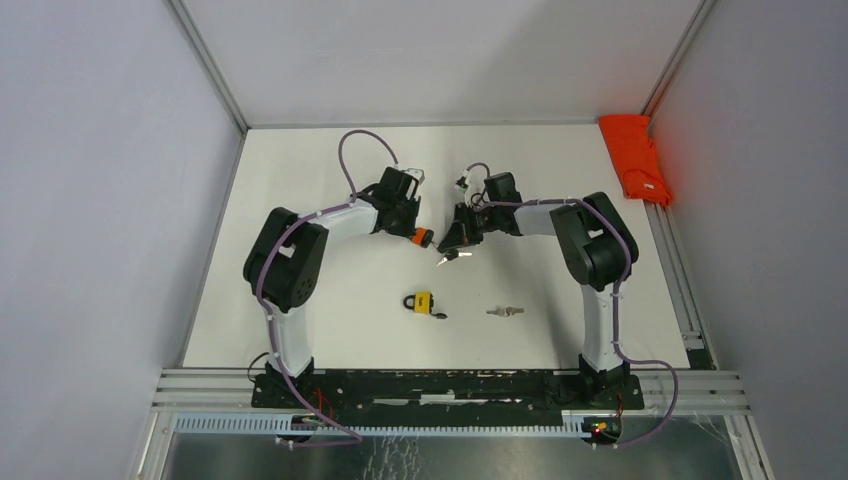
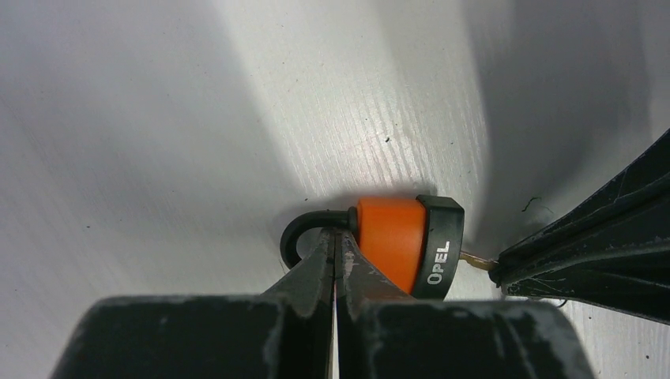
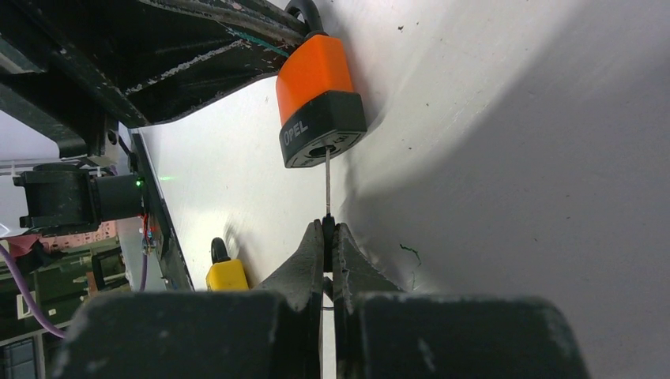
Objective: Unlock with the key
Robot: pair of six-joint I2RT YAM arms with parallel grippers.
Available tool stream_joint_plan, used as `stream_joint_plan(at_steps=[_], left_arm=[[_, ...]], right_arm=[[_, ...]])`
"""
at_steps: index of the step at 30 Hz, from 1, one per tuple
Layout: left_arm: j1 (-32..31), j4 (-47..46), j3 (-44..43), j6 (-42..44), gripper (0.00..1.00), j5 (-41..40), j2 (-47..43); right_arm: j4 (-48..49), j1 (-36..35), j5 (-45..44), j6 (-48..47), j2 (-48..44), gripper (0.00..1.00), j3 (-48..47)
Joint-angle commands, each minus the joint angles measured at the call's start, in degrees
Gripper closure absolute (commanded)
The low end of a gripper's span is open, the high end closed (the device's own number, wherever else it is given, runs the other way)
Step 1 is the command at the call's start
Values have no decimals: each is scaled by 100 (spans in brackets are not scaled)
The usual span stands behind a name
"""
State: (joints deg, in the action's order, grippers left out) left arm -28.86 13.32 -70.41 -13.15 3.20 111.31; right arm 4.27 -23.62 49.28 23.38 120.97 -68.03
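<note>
An orange padlock [image 2: 391, 241] with a black base and black shackle lies on the white table [image 1: 330, 290] between my two grippers. My left gripper [image 2: 336, 237] is shut on it, pinching the shackle where it meets the body. My right gripper [image 3: 328, 225] is shut on the black head of the key. The thin blade of the key [image 3: 328, 181] runs straight into the keyhole in the base of the padlock [image 3: 316, 95]. From above, the left gripper [image 1: 415, 228] and the right gripper [image 1: 452, 245] meet at the padlock [image 1: 422, 238] mid-table.
A yellow padlock [image 1: 420, 303] lies nearer the arm bases, with a loose set of keys [image 1: 505, 311] to its right. The yellow padlock [image 3: 227, 272] also shows in the right wrist view. A folded orange object [image 1: 635, 160] sits at the back right corner.
</note>
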Motion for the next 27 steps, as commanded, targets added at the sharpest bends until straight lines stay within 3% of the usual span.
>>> stream_joint_plan(at_steps=[1, 27], left_arm=[[-32, 117, 216, 246, 98, 259, -9], [-82, -80, 336, 338, 98, 516, -22]], right_arm=[[606, -18, 147, 270, 87, 100, 0], [989, -11, 355, 539, 43, 100, 35]])
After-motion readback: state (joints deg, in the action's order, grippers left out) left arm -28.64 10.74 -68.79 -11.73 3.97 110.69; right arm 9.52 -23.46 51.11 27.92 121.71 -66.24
